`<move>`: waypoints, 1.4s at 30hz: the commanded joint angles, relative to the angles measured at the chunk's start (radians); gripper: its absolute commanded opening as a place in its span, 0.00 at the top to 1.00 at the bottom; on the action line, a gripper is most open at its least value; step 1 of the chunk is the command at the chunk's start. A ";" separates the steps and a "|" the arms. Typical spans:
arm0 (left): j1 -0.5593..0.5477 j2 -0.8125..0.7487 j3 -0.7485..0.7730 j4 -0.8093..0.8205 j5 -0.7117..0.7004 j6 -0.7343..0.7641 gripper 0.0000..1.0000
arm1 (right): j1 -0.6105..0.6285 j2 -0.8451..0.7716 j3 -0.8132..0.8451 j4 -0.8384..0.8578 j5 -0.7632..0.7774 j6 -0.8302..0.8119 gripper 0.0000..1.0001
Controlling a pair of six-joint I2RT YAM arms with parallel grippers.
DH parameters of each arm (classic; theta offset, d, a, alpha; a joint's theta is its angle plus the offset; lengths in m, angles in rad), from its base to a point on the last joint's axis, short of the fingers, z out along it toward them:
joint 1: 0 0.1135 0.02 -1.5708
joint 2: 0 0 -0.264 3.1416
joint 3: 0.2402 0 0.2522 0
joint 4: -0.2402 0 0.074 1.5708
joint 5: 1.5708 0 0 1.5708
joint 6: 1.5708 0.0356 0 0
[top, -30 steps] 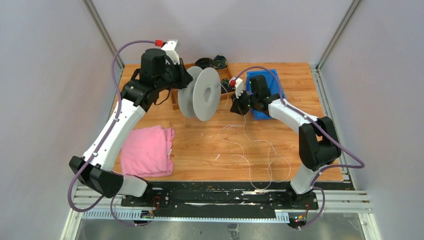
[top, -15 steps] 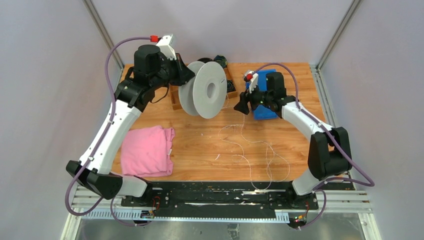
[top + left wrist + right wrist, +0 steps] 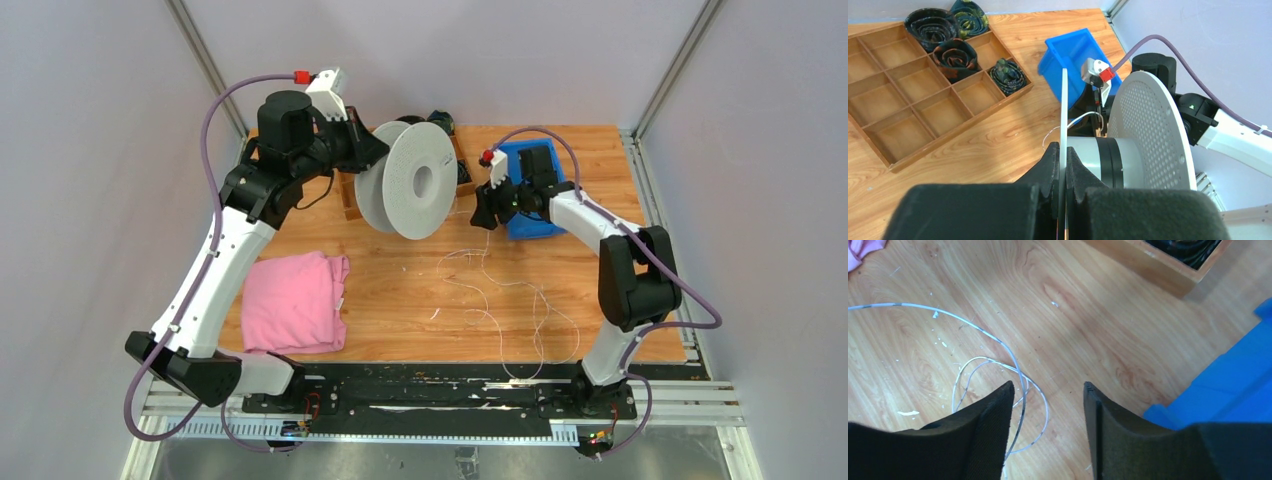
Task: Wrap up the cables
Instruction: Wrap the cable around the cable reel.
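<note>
Wooden tabletop (image 3: 400,330), top view. The cables (image 3: 500,300) lie as thin white-grey wire in loose, slack loops on the bare wood at centre-right, in front of the right arm. One strand runs up toward the right gripper (image 3: 485,212). The left gripper (image 3: 365,150) holds a pale grey spool (image 3: 410,180) on edge over the far left-centre of the tabletop. A folded pink cloth (image 3: 295,300) lies near left. A blue bin (image 3: 530,195) sits far right, just behind the right gripper.

Left wrist view. The left gripper (image 3: 1064,150) is clenched on the thin rim of the spool's (image 3: 1153,130) near flange, one finger on each face. A short arc of the cables (image 3: 1087,115) shows between the flanges near the hub; cannot tell whether it is attached there. A wooden tray (image 3: 923,110) of compartments lies to the left, with dark coiled bundles (image 3: 955,52) in its far cells.

Right wrist view. The right gripper (image 3: 1048,387) is released, jaws apart with a strand of the cables between them. The cables (image 3: 998,342) lie on the wood below, looping under the left finger. A corner of the blue bin (image 3: 1228,375) shows at right.
</note>
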 commanded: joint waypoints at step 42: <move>-0.009 0.136 -0.032 0.274 -0.663 0.286 1.00 | 0.488 -0.236 0.260 -0.268 -0.209 0.097 0.99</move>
